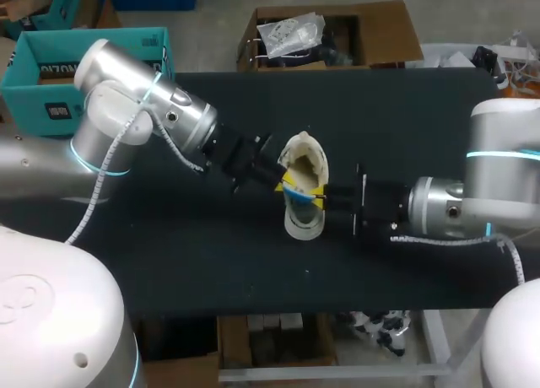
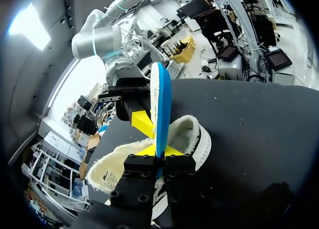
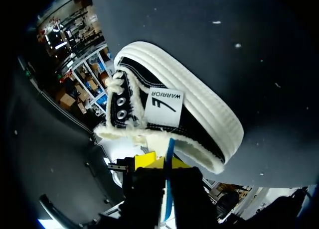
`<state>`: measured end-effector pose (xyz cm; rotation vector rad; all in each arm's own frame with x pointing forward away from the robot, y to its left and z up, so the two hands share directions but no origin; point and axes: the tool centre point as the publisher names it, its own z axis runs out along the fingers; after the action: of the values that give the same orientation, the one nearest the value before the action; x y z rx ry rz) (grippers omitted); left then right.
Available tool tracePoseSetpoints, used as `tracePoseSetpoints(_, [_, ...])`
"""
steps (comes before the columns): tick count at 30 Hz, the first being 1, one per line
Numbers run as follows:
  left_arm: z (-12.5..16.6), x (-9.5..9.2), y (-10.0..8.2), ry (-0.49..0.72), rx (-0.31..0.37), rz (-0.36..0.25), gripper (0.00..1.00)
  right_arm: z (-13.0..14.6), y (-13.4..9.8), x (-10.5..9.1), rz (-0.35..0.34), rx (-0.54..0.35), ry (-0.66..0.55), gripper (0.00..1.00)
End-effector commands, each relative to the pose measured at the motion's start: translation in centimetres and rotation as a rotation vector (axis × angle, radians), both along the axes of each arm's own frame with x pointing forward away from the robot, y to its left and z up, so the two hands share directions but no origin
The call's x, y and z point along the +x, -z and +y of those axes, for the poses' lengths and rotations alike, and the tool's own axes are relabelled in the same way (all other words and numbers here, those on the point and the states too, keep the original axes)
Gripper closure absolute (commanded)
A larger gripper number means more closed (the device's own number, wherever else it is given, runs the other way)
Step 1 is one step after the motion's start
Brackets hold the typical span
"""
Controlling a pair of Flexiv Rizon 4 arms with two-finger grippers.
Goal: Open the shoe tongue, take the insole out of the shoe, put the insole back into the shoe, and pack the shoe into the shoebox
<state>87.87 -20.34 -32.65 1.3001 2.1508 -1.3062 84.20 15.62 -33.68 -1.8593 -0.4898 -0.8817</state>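
As left gripper (image 2: 159, 158) pinches insole (image 2: 160, 104), right gripper (image 3: 167, 162) opposes.

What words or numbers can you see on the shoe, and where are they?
White tag on the side of the shoe: one printed word in capitals above a slanted mark, seen upside down. It is a brand name, so it is not spelled out here.
Dark mark on the shoe's fleecy lining: too small to read.
Insole: no print shows on it.
Numbers: none to be seen.
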Motion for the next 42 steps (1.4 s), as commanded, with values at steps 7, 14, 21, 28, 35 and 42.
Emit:
tracePoseSetpoints(7, [-1.0, 1.5, 1.6, -0.040, -0.003, 0.010, 1.00, 0.2, 1.2, 1.9, 0.005, -0.016, 0.018, 1.00])
tracePoseSetpoints(14, [-1.6, 1.6, 2.0, -0.053, -0.016, 0.014, 1.00, -0.5, 1.1, 2.3, -0.008, -0.042, 0.050, 1.00])
tracePoseSetpoints(21, [-0.8, 0.9, 0.9, -0.060, -0.026, -0.009, 0.54, -1.4, 1.4, 2.5, -0.004, -0.056, 0.076, 1.00])
tracePoseSetpoints(28, [0.2, 0.3, -0.1, -0.068, -0.046, -0.033, 0.86, -1.7, 1.7, 2.6, 0.007, -0.063, 0.082, 1.00])
tracePoseSetpoints(35, [-0.9, 0.0, -0.1, -0.043, -0.055, -0.029, 0.99, -1.6, 1.9, 2.7, 0.015, -0.072, 0.078, 1.00])
tracePoseSetpoints(42, [-0.7, 0.2, 0.2, -0.038, -0.046, -0.034, 1.00, -1.9, 0.9, 1.6, 0.006, -0.064, 0.084, 0.62])
